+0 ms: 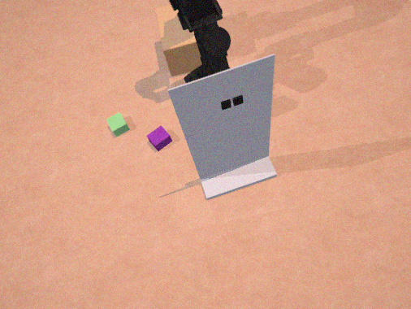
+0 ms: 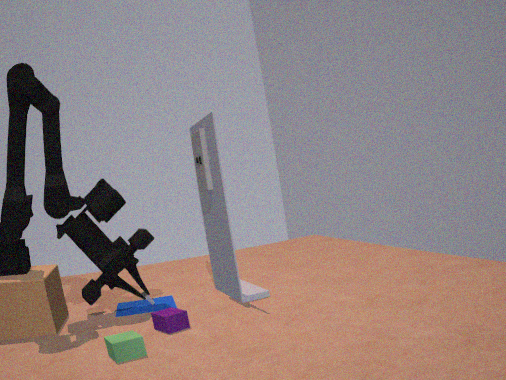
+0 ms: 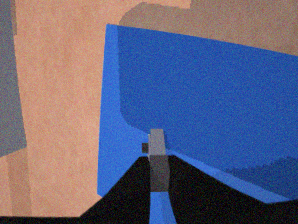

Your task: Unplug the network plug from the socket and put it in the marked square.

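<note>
The plug (image 2: 148, 297) (image 3: 158, 160) is already pulled free and gripped by the fingers (image 2: 149, 297) above the blue square (image 2: 167, 303) (image 3: 200, 90); lowering, release and withdrawal remain.

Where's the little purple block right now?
In the exterior view, the purple block sits on the table between the green block and the upright panel.
</note>
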Robot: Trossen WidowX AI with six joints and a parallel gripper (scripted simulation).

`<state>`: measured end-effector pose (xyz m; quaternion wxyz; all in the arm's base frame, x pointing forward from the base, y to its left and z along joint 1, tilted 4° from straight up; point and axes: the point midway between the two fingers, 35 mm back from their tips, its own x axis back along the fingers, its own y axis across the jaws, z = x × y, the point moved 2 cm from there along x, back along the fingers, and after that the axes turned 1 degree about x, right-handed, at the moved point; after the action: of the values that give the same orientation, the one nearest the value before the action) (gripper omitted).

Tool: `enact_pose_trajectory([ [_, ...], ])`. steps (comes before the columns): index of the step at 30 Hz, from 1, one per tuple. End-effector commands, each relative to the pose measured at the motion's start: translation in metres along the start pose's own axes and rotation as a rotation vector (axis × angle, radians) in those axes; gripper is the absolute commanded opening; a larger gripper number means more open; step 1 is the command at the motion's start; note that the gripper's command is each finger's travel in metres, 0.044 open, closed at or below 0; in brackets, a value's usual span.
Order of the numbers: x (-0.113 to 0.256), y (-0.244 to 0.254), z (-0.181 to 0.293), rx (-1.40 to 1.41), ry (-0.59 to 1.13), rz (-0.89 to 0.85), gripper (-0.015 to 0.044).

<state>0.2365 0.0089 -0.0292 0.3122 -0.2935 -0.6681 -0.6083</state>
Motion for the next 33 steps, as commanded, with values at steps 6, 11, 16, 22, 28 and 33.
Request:
enact_pose_trajectory([
  [6,0.0002,0.0001,0.0,0.0,0.0,0.0,0.0131],
  [11,0.0002,0.0001,0.0,0.0,0.0,0.0,0.0156],
  [16,0.0018,0.0003,0.0001,0.0,0.0,0.0,0.0156],
  [22,0.0046,0.0007,0.0002,0.0,0.0,0.0,0.0156],
  [28,0.0074,0.001,0.0004,0.001,0.001,0.001,0.0156],
  [33,0.0097,0.0012,0.0005,0.001,0.001,0.001,0.0156],
])
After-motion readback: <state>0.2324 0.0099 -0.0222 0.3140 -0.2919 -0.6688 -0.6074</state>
